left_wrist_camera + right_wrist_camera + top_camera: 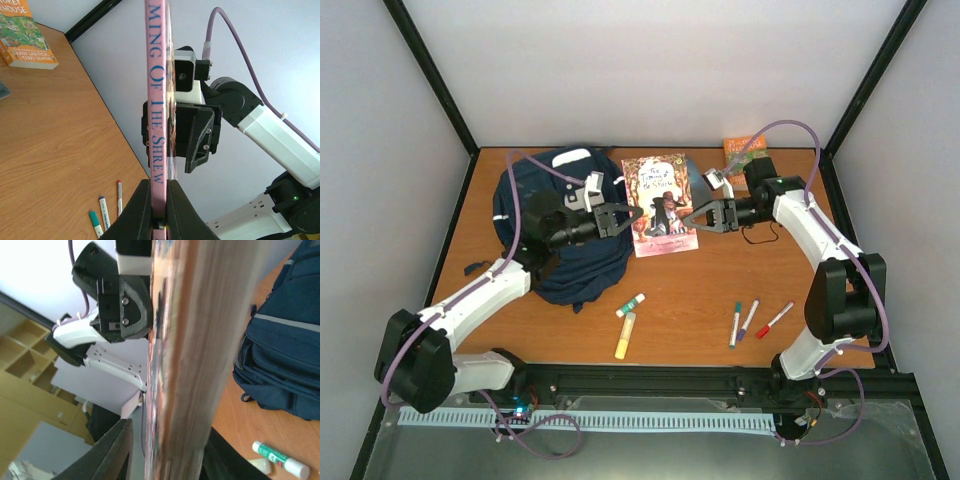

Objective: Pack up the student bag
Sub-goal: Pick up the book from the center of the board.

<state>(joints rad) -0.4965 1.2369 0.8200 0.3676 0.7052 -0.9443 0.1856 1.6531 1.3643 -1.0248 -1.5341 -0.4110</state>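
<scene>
Leftward, a bulky navy student bag [582, 272] with thin white stripes.

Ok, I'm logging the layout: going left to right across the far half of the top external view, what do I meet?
student bag → left gripper → pink book → right gripper → orange book

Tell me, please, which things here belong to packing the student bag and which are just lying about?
In the job now: student bag; pink book, gripped at one edge by the left claw, with the right claw closing on the opposite edge.

Lying about on the table: orange book, glue stick, yellow marker, three thin markers (perhaps for packing later).
</scene>
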